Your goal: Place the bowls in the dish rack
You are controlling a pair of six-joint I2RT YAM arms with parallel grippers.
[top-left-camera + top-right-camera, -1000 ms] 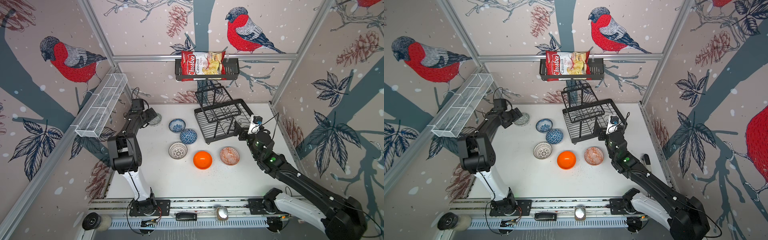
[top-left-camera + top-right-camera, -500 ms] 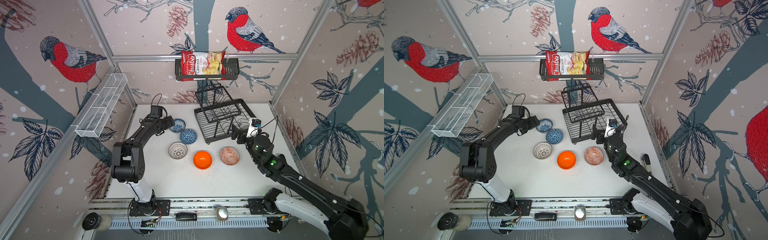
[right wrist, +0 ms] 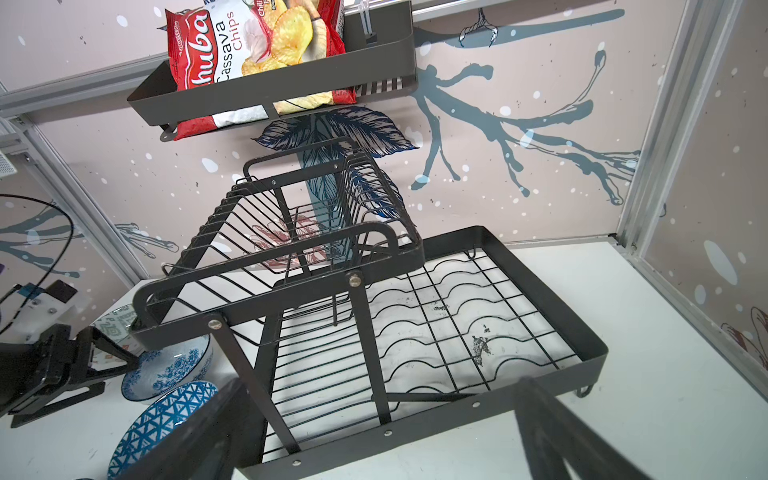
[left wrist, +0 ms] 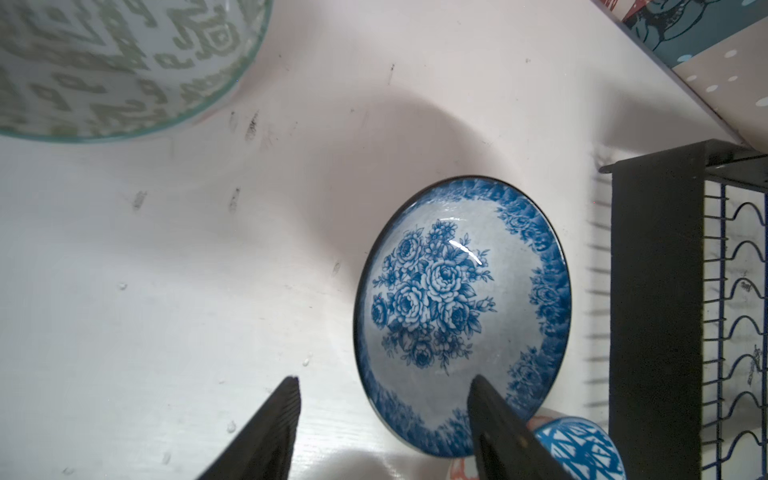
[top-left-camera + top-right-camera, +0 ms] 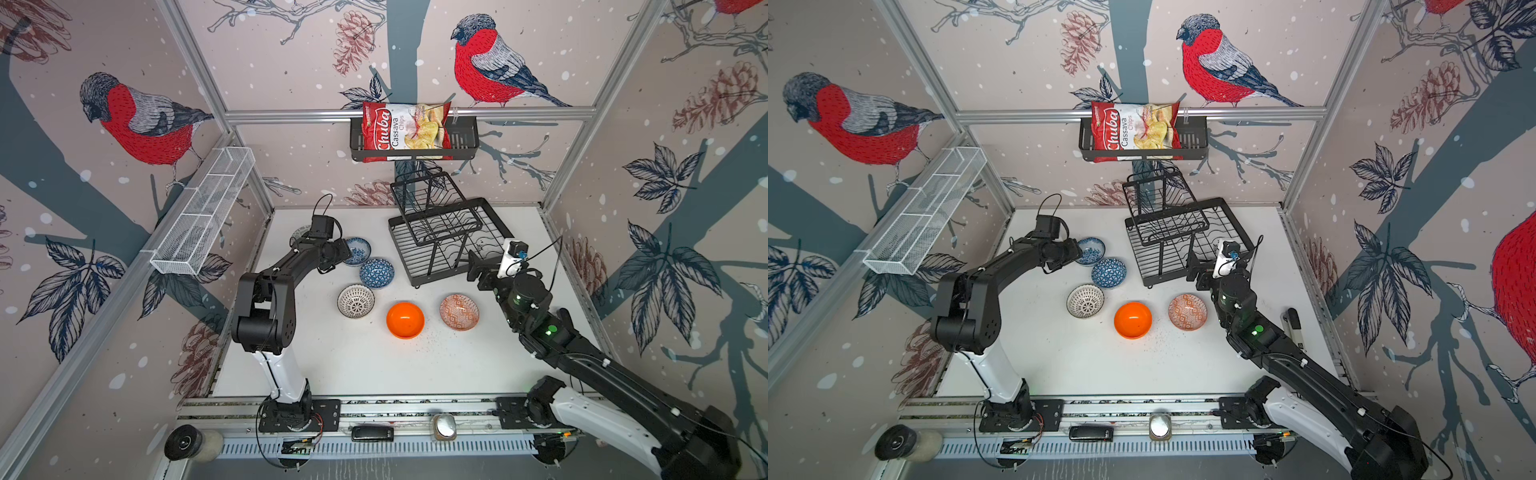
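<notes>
Six bowls sit on the white table. My left gripper is open at the blue floral bowl, one finger over its inside and the other outside its rim. Behind my left wrist the grey-green bowl is partly hidden. Nearer stand the blue geometric bowl, the white black-lined bowl, the plain orange bowl and the orange-red patterned bowl. The black two-tier dish rack holds nothing. My right gripper is open and empty at the rack's front edge.
A black basket with a chips bag hangs on the back wall above the rack. A long white mesh basket runs along the left wall. A dark object lies by the table's right edge.
My left arm has swung right from the grey-green bowl in the far corner to the blue floral bowl, and its jaws have narrowed. The right arm has barely shifted.
</notes>
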